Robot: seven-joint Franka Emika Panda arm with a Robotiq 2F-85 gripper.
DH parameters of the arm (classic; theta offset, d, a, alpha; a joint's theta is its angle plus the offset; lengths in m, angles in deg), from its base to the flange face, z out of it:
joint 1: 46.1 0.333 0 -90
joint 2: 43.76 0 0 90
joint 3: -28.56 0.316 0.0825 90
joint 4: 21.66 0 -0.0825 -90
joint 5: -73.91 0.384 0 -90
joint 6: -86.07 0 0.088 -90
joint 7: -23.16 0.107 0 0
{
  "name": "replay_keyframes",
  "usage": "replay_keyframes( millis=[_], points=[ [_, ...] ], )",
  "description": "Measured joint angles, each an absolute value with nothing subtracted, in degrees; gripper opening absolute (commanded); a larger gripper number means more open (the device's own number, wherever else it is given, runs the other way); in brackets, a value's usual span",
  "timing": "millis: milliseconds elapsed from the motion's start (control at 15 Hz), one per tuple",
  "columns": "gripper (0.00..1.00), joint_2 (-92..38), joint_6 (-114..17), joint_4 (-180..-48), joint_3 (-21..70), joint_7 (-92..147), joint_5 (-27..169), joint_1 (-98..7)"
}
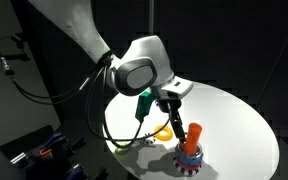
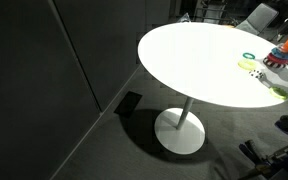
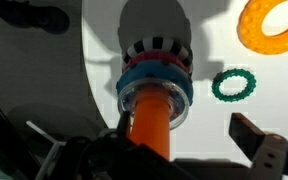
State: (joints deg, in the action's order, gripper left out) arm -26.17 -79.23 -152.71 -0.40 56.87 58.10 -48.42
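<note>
The orange peg stands upright, lower centre in the wrist view. Stacked blue and red rings circle its foot.

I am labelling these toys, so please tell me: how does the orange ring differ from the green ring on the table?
In the wrist view the orange ring is larger and thicker than the green ring. The green ring lies nearer the stacking peg than the orange ring. Both lie flat on the white table, off the peg.
</note>
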Motion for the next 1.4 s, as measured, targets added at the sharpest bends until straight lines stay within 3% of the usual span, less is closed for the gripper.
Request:
replay_keyframes(
  millis=[1400],
  points=[
    [1.0,-18.4,-89.7,-154.5,-8.6,56.3,67.8,-40.1]
  ],
)
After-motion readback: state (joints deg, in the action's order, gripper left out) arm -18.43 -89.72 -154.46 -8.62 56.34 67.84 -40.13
